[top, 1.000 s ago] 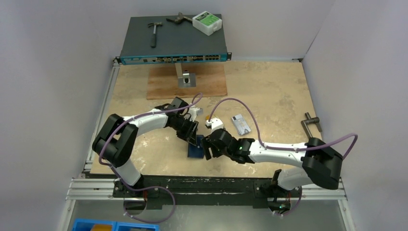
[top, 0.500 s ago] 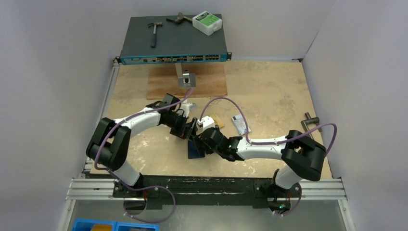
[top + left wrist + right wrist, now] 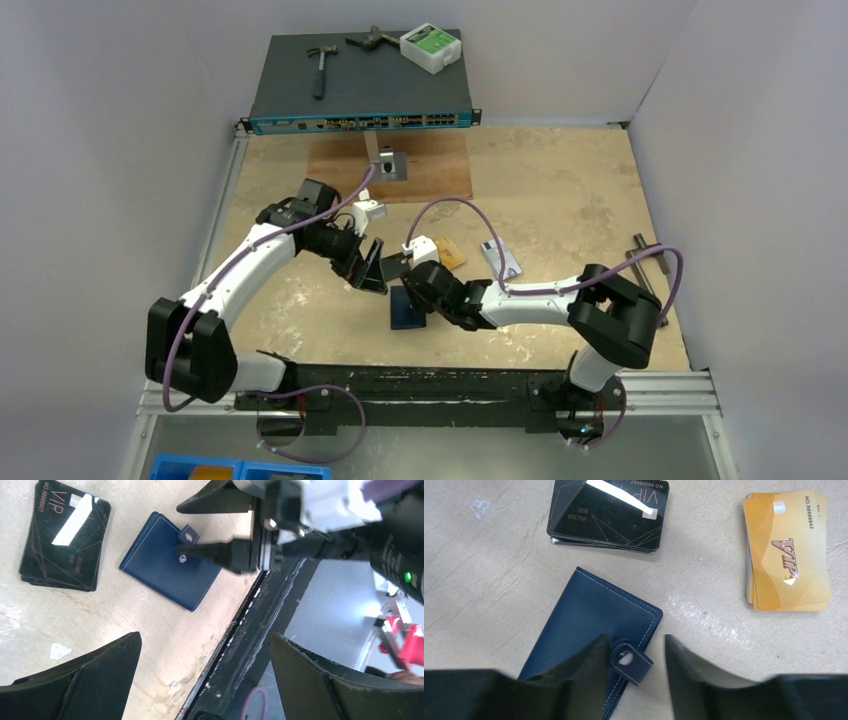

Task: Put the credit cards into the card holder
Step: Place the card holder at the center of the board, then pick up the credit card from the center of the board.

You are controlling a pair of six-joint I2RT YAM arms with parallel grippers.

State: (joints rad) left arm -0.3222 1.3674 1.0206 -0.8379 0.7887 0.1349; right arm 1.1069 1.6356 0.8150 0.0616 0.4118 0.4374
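The dark navy card holder (image 3: 594, 615) lies folded on the table, with its snap tab (image 3: 631, 660) standing off its edge. My right gripper (image 3: 636, 640) hangs over it, open, with the tab between its narrowed fingers and a gap on the right side. One finger covers part of the holder. A stack of black credit cards (image 3: 609, 515) lies just beyond, and orange-gold ones (image 3: 786, 550) lie to the right. A silver-grey card (image 3: 500, 260) lies further right. My left gripper (image 3: 204, 640) is wide open with nothing in it, off to the left of the holder (image 3: 408, 310).
A network switch (image 3: 360, 95) with a hammer (image 3: 320, 65) and a white box (image 3: 430, 47) on it stands at the back. A wooden board (image 3: 345, 180) with a metal block (image 3: 385, 165) lies before it. A metal tool (image 3: 648, 255) sits at the right edge. The black rail (image 3: 260, 630) borders the near side.
My left gripper opened wide and drew back to the left, away from the holder. My right gripper slid left over the holder and narrowed its jaws around the tab.
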